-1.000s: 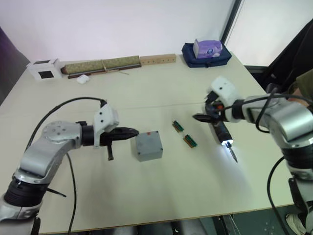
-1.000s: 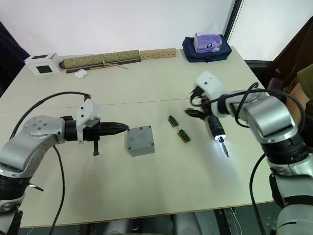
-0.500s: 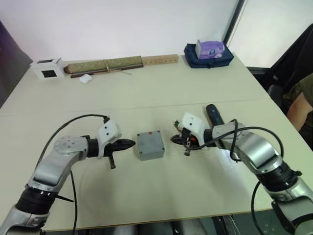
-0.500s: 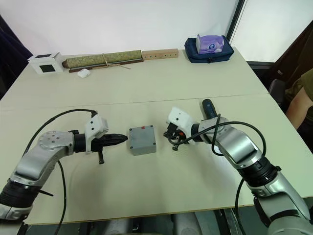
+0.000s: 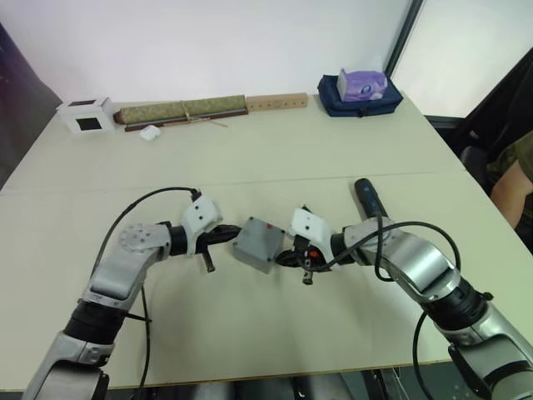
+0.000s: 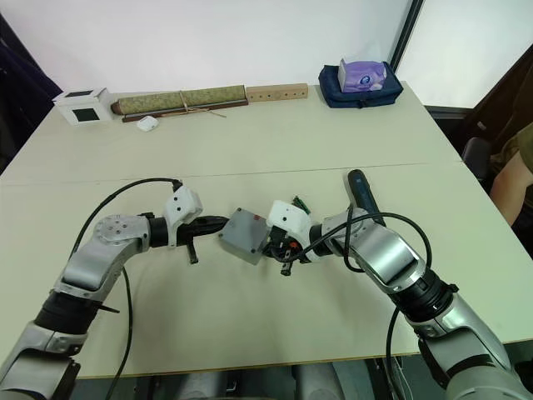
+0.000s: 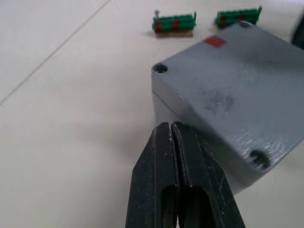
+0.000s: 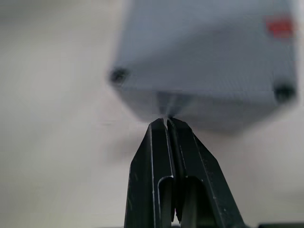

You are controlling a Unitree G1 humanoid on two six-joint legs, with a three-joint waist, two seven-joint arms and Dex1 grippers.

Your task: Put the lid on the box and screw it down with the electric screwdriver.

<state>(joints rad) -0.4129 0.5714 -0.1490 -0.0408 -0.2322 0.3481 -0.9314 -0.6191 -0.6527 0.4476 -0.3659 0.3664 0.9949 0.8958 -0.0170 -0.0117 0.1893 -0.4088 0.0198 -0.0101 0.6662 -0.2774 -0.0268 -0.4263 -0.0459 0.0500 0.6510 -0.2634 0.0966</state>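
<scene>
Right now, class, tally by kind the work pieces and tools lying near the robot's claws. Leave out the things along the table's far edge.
grey box with its lid on: 1
green circuit boards: 2
electric screwdriver: 1
Total: 4

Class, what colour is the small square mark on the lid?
Red, on the grey lid; clearest in the left wrist view.
</scene>
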